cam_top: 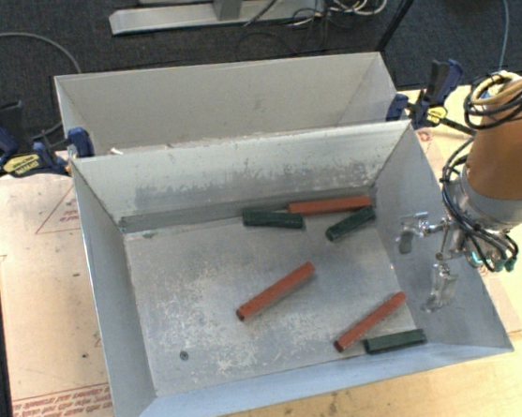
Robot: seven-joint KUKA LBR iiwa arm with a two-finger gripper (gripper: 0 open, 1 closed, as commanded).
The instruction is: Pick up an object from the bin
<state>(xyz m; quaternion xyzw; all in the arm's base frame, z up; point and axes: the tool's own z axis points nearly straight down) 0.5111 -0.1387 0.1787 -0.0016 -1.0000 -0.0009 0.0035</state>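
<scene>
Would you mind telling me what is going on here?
A robot arm reaches in from the right. Its pincer is open and empty, near the right wall of the grey metal bin. Closest to it lie a red-brown stick and a dark green stick at the front right; other sticks lie scattered further back. Nothing is picked up yet.

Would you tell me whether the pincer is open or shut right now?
Open: the pincer hangs by the bin's right wall with its two fingers spread apart and nothing between them.
</scene>
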